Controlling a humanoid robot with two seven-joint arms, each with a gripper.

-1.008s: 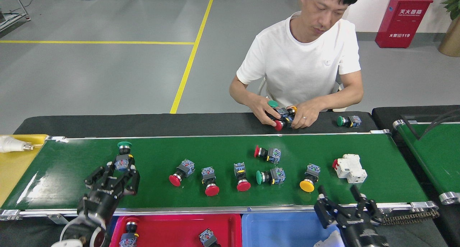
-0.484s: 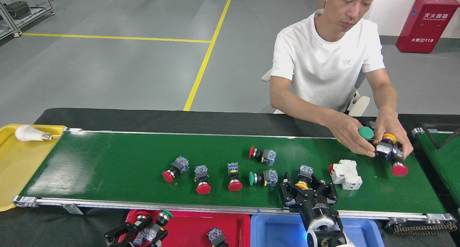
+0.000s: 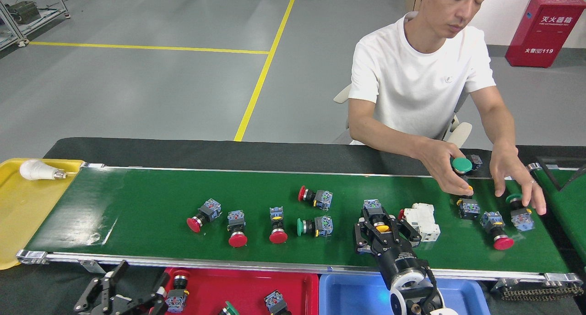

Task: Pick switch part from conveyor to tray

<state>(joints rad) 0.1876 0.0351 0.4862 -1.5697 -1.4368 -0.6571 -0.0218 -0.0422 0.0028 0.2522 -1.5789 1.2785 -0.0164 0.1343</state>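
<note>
— Where's the part we're after?

— The yellow-capped switch part (image 3: 376, 218) lies on the conveyor (image 3: 137, 205), just left of the white breaker (image 3: 423, 219). The right gripper (image 3: 382, 230) is right over it, fingers closed on either side of the cap. They already pinch it.

— And the left one?

— The left gripper (image 3: 120, 291) hangs wide open and empty below the belt's near rail, beside the red tray (image 3: 293, 290), which has several switches in it.

— How will the part handle?

— Stiff plastic and metal, light, I'd judge. The domed cap looks slick, so the squarer blue-grey contact block or the neck behind the cap seems the safer hold.

— Which way does it lie?

— Long axis runs roughly across the belt, cap toward the robot, block pointing away toward the person (image 3: 421, 77).
</note>
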